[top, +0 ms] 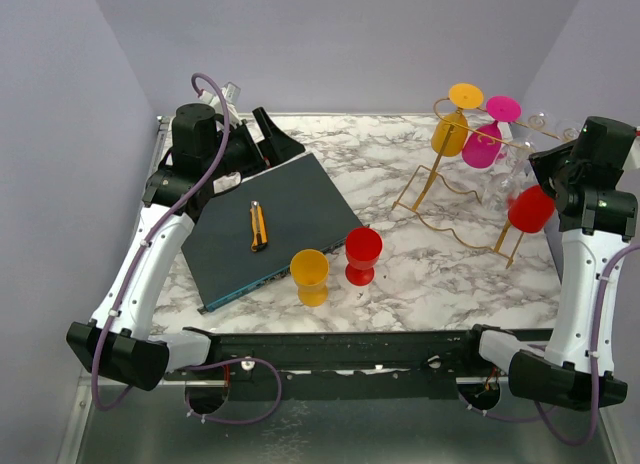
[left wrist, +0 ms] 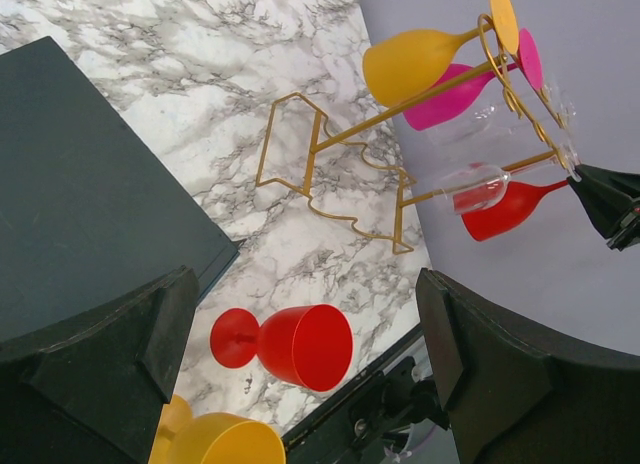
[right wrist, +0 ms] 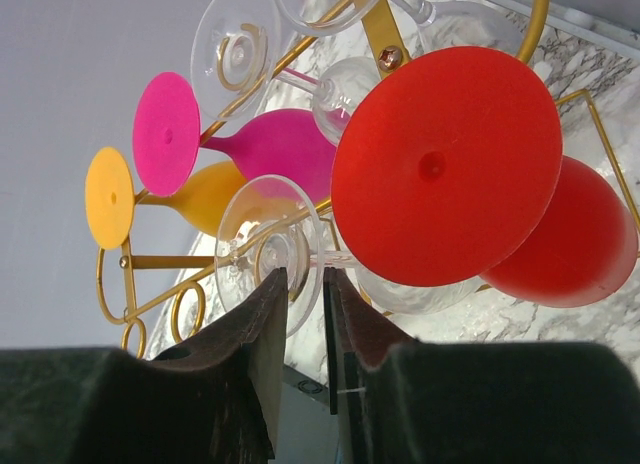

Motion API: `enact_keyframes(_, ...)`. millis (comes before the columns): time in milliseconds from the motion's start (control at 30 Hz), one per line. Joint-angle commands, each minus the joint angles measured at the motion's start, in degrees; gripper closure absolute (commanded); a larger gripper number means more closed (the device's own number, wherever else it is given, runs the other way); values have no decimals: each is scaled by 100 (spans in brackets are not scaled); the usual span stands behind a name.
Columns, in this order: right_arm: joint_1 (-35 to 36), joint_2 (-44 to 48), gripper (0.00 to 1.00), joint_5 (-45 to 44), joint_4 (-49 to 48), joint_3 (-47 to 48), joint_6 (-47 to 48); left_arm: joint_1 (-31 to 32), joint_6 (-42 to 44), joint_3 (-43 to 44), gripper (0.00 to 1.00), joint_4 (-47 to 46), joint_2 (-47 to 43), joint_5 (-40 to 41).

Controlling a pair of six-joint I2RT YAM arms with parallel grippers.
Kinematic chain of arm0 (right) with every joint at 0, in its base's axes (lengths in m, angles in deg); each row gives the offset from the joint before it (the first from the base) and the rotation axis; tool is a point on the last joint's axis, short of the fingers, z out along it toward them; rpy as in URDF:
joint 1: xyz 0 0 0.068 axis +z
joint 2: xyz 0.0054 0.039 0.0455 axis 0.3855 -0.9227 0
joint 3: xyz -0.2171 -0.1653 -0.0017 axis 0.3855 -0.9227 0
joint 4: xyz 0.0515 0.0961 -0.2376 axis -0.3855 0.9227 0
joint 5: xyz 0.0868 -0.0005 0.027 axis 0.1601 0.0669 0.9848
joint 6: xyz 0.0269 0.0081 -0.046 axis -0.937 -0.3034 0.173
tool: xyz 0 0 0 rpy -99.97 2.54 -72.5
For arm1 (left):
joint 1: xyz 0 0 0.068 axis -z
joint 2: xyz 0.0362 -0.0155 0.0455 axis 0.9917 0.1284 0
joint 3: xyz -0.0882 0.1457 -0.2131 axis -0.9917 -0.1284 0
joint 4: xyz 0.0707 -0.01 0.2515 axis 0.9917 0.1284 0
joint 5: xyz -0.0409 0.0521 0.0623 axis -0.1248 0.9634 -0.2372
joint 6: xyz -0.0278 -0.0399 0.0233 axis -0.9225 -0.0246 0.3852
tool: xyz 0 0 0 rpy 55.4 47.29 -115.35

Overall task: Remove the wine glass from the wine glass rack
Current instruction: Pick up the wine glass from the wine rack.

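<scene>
The gold wire wine glass rack (top: 440, 199) stands at the back right, also in the left wrist view (left wrist: 330, 134). A yellow glass (top: 450, 134), a pink glass (top: 482, 144), a red glass (top: 530, 209) and clear glasses (top: 505, 179) hang from it upside down. My right gripper (top: 540, 169) is at the rack's right end. In its wrist view the jaws (right wrist: 305, 274) stand almost together, with the rim of a clear wine glass's foot (right wrist: 250, 234) in the narrow gap, beside the red glass's foot (right wrist: 445, 164). My left gripper (top: 265, 134) is open and empty at the back left.
A dark board (top: 270, 224) with a yellow box cutter (top: 258, 226) lies left of centre. A red goblet (top: 362, 254) and a yellow goblet (top: 310, 276) stand upright near the front, both also in the left wrist view (left wrist: 295, 344). Walls close in on three sides.
</scene>
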Motion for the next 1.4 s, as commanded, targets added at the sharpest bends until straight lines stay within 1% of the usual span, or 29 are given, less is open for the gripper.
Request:
enact_keyframes(0, -53, -43, 76, -48, -235, -107, -43, -28, -15, 202, 1, -172, 34, -145)
enact_keyframes(300, -59, 83, 94, -2, -193, -110, -62, -28, -32, 201, 1, -180, 62, -145)
enact_keyframes(467, -69, 109, 99, 67, -146, -51, -171, -28, -59, 200, 1, -202, 48, -152)
enact_keyframes(767, -68, 290, 100, 191, -141, -70, -571, -28, -102, 172, 1, -215, 27, -186)
enact_keyframes(1133, -68, 893, 100, 358, -532, -855, -1502, -23, -180, 200, 1, -218, 59, -239)
enact_keyframes(1367, -68, 1276, 100, 302, -777, -1325, -2026, -24, -234, 223, 1, -224, 96, -266)
